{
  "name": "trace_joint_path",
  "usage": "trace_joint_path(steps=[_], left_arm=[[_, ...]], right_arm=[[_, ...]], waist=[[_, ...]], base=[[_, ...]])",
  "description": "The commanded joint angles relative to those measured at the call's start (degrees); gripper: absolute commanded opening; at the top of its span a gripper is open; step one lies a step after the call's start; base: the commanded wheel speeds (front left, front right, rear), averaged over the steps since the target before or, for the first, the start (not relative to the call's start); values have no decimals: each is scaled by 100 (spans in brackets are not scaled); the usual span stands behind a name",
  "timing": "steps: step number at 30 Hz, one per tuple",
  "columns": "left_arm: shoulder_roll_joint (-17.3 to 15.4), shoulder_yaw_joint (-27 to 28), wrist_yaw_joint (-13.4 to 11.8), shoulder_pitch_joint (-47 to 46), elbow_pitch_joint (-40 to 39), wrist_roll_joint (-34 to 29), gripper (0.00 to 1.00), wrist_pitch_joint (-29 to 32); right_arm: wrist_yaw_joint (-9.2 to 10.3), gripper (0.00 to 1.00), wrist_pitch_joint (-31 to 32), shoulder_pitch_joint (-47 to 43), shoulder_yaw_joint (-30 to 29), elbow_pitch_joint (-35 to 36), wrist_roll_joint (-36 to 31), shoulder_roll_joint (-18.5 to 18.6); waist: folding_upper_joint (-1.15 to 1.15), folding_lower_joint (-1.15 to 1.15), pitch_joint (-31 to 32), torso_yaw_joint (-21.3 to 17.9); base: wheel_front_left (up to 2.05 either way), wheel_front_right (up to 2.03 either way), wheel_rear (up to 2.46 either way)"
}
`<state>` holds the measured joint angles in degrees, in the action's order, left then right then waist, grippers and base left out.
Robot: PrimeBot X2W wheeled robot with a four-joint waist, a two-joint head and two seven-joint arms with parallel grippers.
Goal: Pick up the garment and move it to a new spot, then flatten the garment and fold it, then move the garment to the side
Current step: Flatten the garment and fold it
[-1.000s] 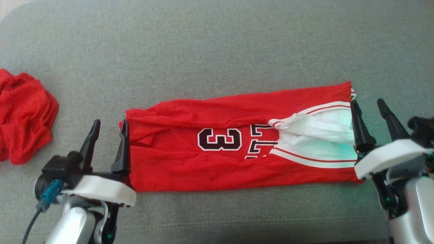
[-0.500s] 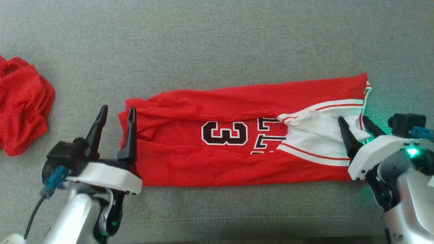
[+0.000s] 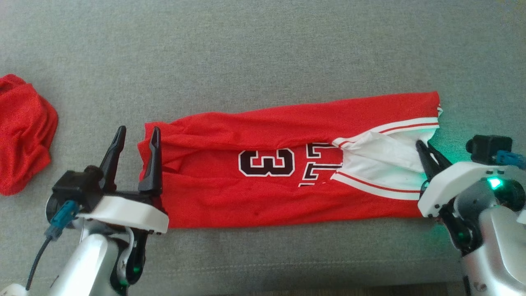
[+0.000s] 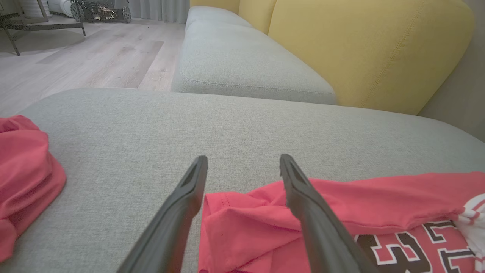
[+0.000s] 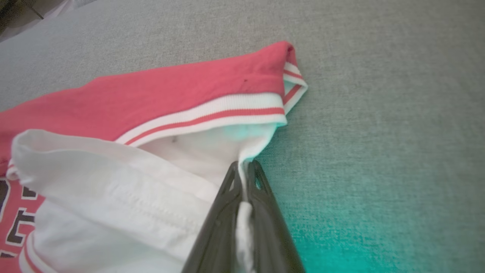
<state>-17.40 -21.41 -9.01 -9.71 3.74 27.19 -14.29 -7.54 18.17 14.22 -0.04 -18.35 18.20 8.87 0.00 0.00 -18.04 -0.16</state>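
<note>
At the near edge, the grey seat cushion (image 3: pixel 263 263) shows a stitched seam running left to right. A strip of open fabric lies between that seam and the near hem of the red jersey (image 3: pixel 254 197). The left gripper (image 3: pixel 139 130) stands at near left with its fingers spread apart, holding nothing. Its right finger sits at the jersey's left end, and in the left wrist view the folded corner of that end lies between the two fingers. Whether either finger touches the cloth cannot be told. The right gripper (image 3: pixel 424 149) stands at near right with its fingers pressed together, clamped on the white inner fabric at the jersey's right end, just near of the white-and-red striped trim. The right wrist view shows a thin fold of white cloth pinched between the tips. The jersey lies across the middle of the cushion as a long band, number print upward, its near hem straight and its far edge rising slightly toward the right. A crumpled red cloth (image 3: pixel 22 135) lies at the left, well apart from the jersey, with open cushion between them. Beyond the jersey's far edge the cushion surface runs open. In the left wrist view, a second grey seat (image 4: pixel 242 64), a yellow backrest (image 4: pixel 360 49) and a wooden floor (image 4: pixel 94 57) lie farther off.
</note>
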Motion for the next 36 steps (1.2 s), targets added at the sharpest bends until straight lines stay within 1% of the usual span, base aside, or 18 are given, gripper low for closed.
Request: trace_joint_path(steps=[1, 12, 14, 18, 21, 26, 30, 33, 36], left_arm=[[-81, 258, 10, -200, -183, -77, 100, -68], [-27, 337, 6, -116, -233, -96, 100, -70], [-15, 353, 13, -106, -230, -101, 100, -70], [3, 381, 27, -76, -217, -105, 100, -70], [17, 417, 42, -44, -202, -102, 100, -70], [49, 440, 60, 19, -185, -110, 100, -71], [61, 414, 69, 43, -162, -113, 100, -71], [73, 382, 83, 48, -141, -106, 100, -71], [99, 341, 104, 37, -111, -94, 100, -71]], right_arm=[[5, 0, 0, -160, 17, 154, 61, 135], [5, 0, 54, -498, -858, 562, 75, 613], [5, 0, 78, -568, -1016, 681, 50, 658], [5, 0, 176, -627, -1090, 897, 46, 682], [5, 0, 321, -645, -953, 1308, 27, 636], [5, 0, 613, -613, -501, 2185, -5, 556], [5, 0, 884, -476, -23, 2733, 31, 348], [5, 0, 991, -326, 473, 2902, 109, 84], [5, 0, 986, -183, 1070, 2822, 221, -164]], waist=[[0, 0, 4, -7], [0, 0, 80, -83], [0, 0, 106, -96], [0, 0, 158, -120], [0, 0, 229, -152], [0, 0, 360, -179], [0, 0, 462, -152], [0, 0, 534, -87], [0, 0, 579, 14]], base=[[0, 0, 0], [0, 0, 0], [0, 0, 0], [0, 0, 0], [0, 0, 0], [0, 0, 0], [0, 0, 0], [0, 0, 0], [0, 0, 0]])
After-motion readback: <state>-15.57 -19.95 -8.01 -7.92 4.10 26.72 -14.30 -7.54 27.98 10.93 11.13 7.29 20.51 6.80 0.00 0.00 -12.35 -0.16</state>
